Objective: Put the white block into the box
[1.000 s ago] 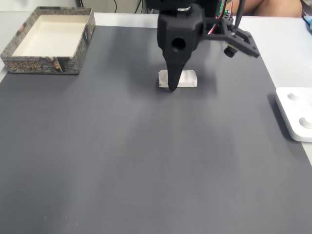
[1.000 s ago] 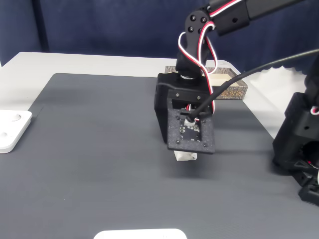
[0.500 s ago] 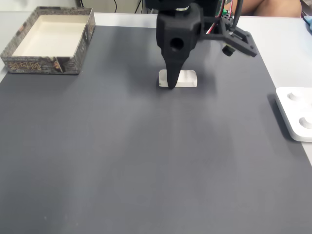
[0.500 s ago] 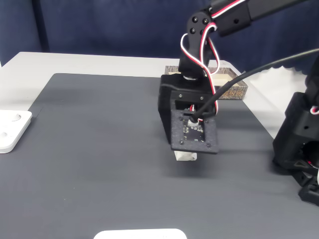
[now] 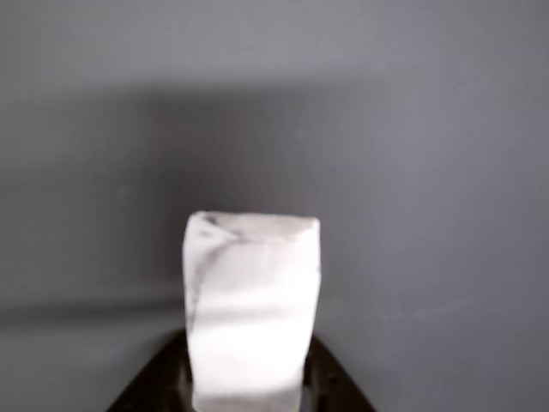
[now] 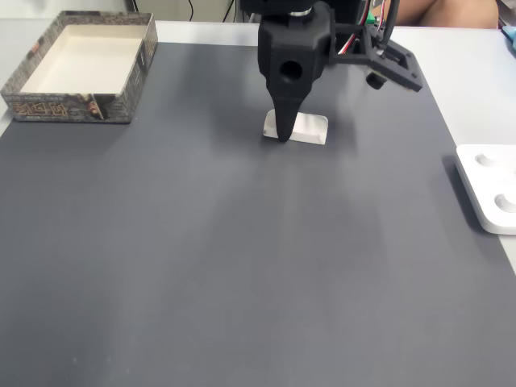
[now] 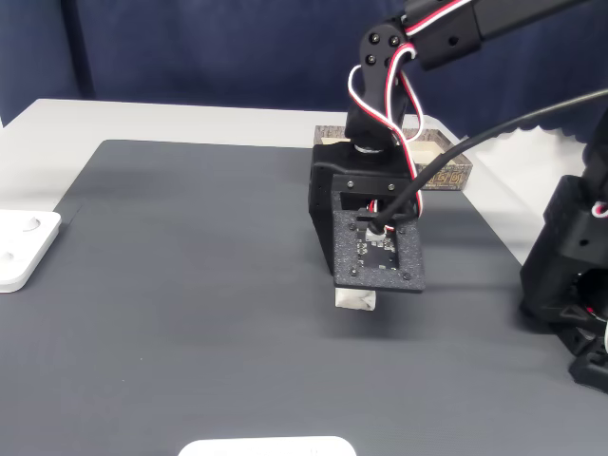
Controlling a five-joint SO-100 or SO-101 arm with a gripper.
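Grey mat [image 6: 201,266], unlabelled white block [image 6: 309,128]

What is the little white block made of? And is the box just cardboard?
The white block looks wrapped in white paper, with creases and folded flaps at its end. The box seems to be cardboard: thin walls with a printed pattern outside, plain cream inside.

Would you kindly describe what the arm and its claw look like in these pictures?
The arm is matte black plastic with visible screw heads at its joints. Red, white and black wires loop loosely down beside the wrist. A square black plate carries a small circuit board with a black cable plugged in. The claw tapers to a black wedge-shaped finger with a round hole in the housing above.
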